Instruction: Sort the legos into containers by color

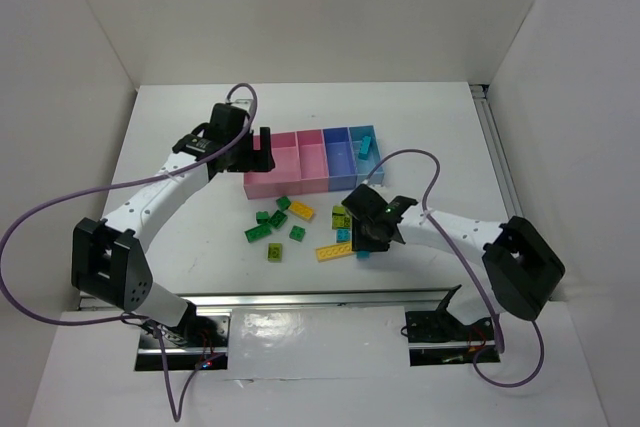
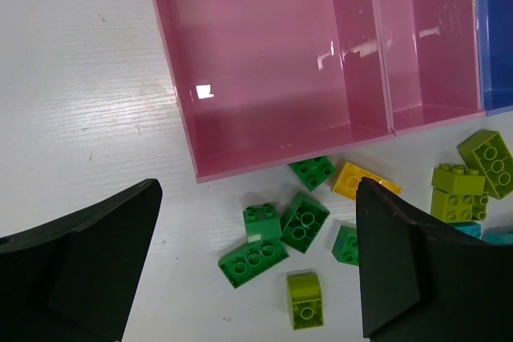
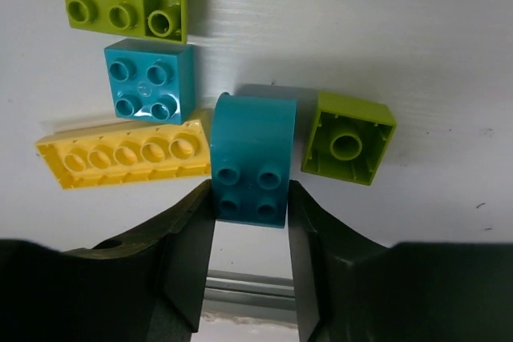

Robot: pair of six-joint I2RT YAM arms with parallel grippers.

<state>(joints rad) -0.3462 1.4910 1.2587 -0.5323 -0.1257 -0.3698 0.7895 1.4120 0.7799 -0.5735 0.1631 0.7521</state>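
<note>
Only the right wrist view shows the right tool clamped on a cyan curved brick on the bench. The left tool gapes wide and empty near the pink compartment.

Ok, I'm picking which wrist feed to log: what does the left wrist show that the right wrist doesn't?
Only left wrist: pink compartments, dark green bricks just outside them, and the open left pincer. Only right wrist: the right pincer closed on a curved cyan brick, an upturned lime brick beside it. Both: the white table and loose lime bricks.
</note>
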